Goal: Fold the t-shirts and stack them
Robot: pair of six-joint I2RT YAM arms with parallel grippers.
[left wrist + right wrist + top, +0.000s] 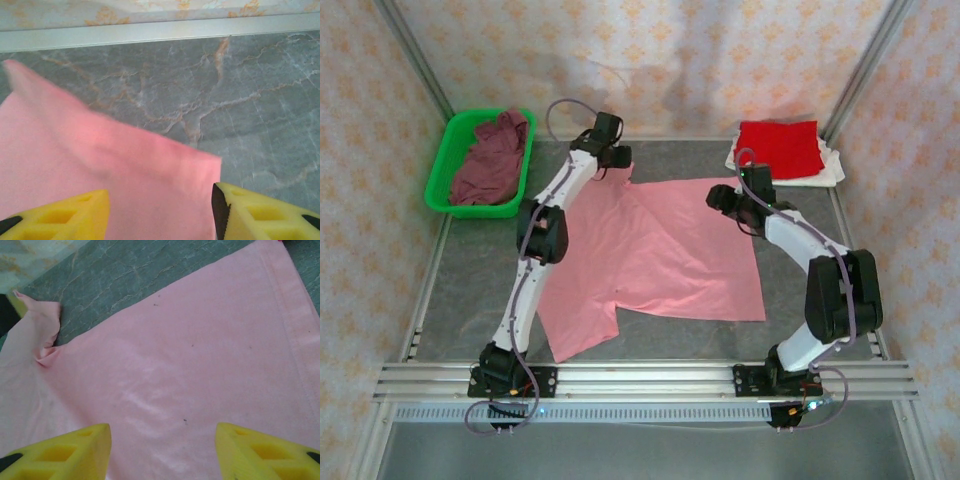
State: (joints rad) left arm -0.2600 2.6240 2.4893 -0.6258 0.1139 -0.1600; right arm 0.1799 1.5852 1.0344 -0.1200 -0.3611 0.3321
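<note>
The left hand [160, 201] has its two yellow fingers [60, 215] spread wide apart, gripping nothing. It hangs over a far corner of the light pink t-shirt [660, 250]. In its wrist view the pink cloth runs under and between the fingers, and its edge slants away ahead and to the hand's left. Bare grey table [470, 290] lies beyond that edge, up to a pale rail. The right hand [162, 436] is also spread and empty, poised above the same shirt near its far right edge. Smooth pink cloth stretches ahead of it, with a stitched hem off to its right and a small bunched fold [46, 356] off to its left. From the top view the pink shirt lies opened out flat between the two hands and back towards the arm bases, with one part reaching nearest the left arm's base. Beyond the right hand and a little to its right, a folded bright red t-shirt [780, 148] sits on top of a white t-shirt [832, 172] at the table's far corner. Well to the left of the left hand, a dusty maroon t-shirt [492, 160] lies crumpled inside a green basket [439, 172].
</note>
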